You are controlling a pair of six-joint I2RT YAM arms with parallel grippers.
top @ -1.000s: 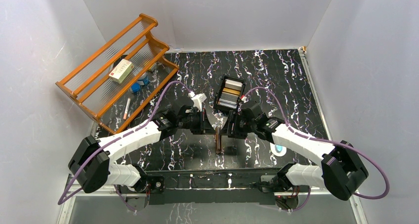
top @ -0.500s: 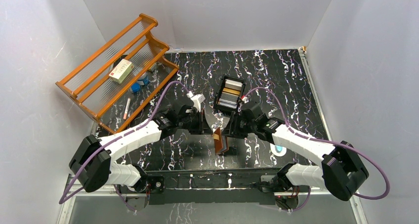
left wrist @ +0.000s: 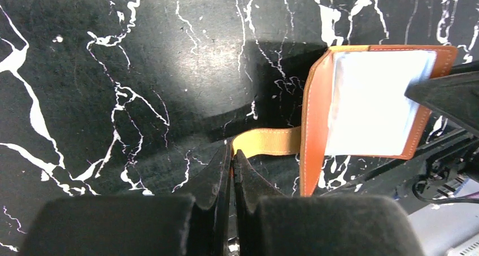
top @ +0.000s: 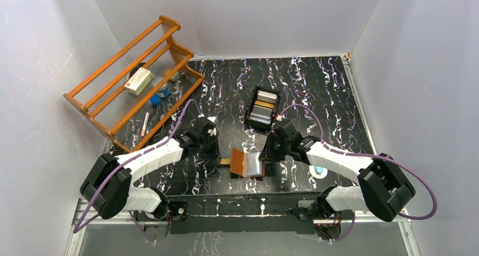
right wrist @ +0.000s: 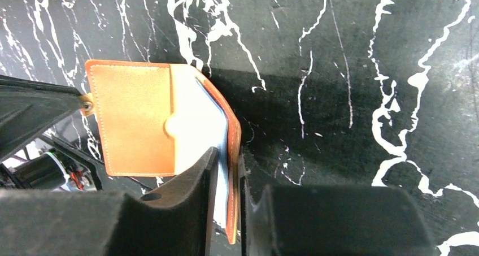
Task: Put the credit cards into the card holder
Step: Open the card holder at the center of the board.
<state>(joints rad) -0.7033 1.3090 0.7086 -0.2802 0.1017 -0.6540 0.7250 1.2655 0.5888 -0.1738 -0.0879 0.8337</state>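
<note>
The brown leather card holder (top: 239,162) is held partly open over the table near the front edge, its pale clear sleeves (left wrist: 373,103) facing up. My left gripper (left wrist: 233,154) is shut on the tan strap (left wrist: 271,141) at the holder's left side, seen from above at the left gripper (top: 220,157). My right gripper (right wrist: 226,154) is closed over the holder's right flap (right wrist: 233,131) and a blue sleeve, from the other side at the right gripper (top: 263,157). The credit cards (top: 264,104), gold and silver, lie in the black tray (top: 250,112) behind.
A wooden rack (top: 135,81) stands at the back left with a small box (top: 139,80) and other small items on it. A white-and-blue object (top: 319,170) lies under my right arm. Grey walls close in the table on three sides.
The card holder, held upright and folded between both grippers, has swung open and come down toward the near edge. Both grippers moved nearer and lower, and the right jaws have narrowed.
</note>
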